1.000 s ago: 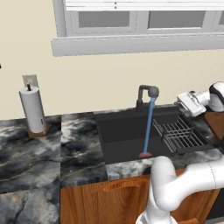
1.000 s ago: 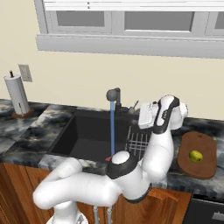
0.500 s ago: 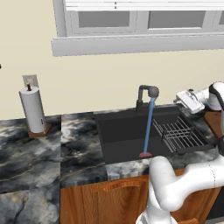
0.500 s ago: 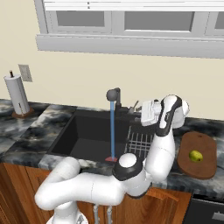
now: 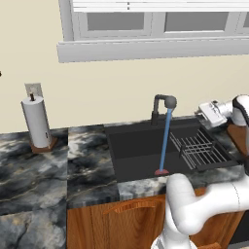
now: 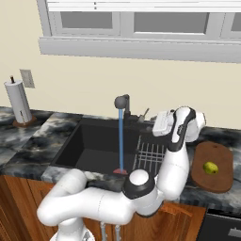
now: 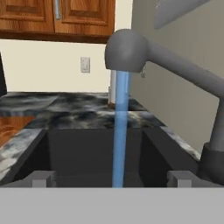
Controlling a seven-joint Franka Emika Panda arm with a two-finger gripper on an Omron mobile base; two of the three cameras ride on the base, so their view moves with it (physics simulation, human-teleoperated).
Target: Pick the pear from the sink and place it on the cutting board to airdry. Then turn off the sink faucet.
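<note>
Pear (image 6: pixel 211 167) lies on cutting board (image 6: pixel 214 165), right of sink (image 6: pixel 96 147). Sink faucet (image 6: pixel 123 103) pours a blue stream onto the red drain spot (image 6: pixel 119 171). Claw (image 6: pixel 159 123) hangs over the wire rack (image 6: pixel 151 153), empty, fingers (image 7: pixel 40 178) apart, facing the faucet.

Pear (image 6: pixel 211 167) on cutting board (image 6: pixel 220 180), right of sink (image 6: pixel 92 147); faucet (image 6: pixel 124 104) behind.
</note>
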